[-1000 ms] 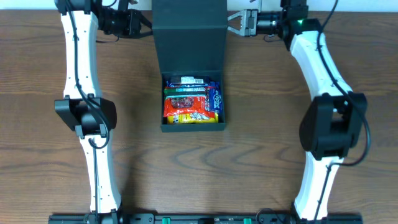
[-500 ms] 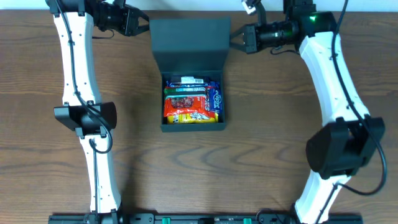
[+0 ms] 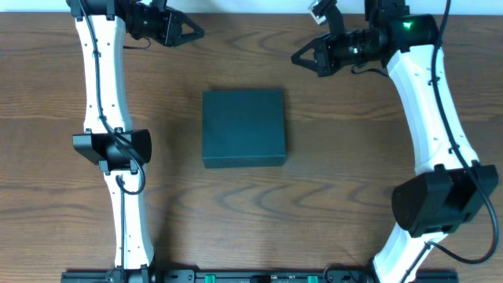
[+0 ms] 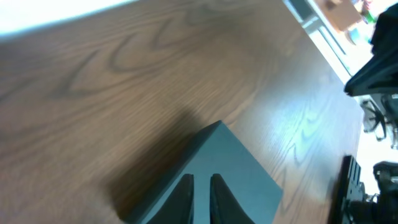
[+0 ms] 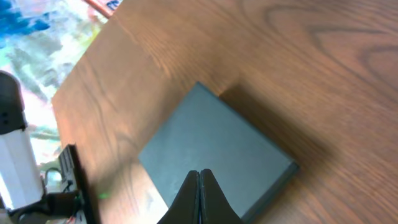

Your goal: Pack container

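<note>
The container (image 3: 244, 128), a matte dark-teal box, lies in the middle of the table with its flap lid down; no snack packets show. It also shows in the left wrist view (image 4: 245, 171) and the right wrist view (image 5: 214, 140). My left gripper (image 3: 198, 33) is raised at the far left of the box, apart from it; its fingers (image 4: 202, 182) are nearly together with a narrow gap and hold nothing. My right gripper (image 3: 295, 58) is raised at the far right of the box, with its fingers (image 5: 199, 174) pressed together and empty.
The box rests on a brown wood-grain table (image 3: 330, 196). Both white arms rise along the left and right sides. The table's far edge runs just behind both grippers.
The lid, upright a second ago with snack packets showing inside, has swung down onto the box. Both grippers have let it go and drawn apart; the right one moved toward the front.
</note>
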`<state>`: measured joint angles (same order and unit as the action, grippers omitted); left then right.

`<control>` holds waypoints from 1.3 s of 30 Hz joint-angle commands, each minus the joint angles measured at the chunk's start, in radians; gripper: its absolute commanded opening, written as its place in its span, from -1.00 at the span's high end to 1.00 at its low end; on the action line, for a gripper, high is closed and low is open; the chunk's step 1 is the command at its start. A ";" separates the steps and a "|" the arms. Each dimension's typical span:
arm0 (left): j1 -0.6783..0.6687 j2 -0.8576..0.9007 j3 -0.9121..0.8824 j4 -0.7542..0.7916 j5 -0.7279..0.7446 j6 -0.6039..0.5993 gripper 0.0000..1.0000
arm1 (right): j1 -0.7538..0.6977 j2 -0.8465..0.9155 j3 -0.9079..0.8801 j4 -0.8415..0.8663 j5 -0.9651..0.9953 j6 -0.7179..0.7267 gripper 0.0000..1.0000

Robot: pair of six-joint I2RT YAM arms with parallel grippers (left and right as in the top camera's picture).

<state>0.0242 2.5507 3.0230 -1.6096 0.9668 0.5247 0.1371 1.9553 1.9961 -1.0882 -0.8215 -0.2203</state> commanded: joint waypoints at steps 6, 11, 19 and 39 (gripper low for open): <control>0.002 -0.088 0.020 0.093 -0.222 -0.321 0.88 | 0.028 -0.022 0.018 0.153 0.421 0.403 0.96; -0.011 -0.180 0.020 0.365 -0.224 -0.377 0.88 | 0.034 -0.024 0.022 0.415 0.429 0.403 0.97; -0.051 -0.260 0.016 0.511 -0.249 -0.487 0.88 | 0.032 -0.035 0.021 0.498 0.429 0.290 0.97; 0.046 -1.210 -1.009 0.351 -0.472 -0.319 0.88 | -0.006 -1.015 -0.932 1.006 0.431 0.329 0.97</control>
<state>0.0711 1.3895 2.1098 -1.2659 0.4725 0.1814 0.1268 0.9836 1.1183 -0.1005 -0.3950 0.0399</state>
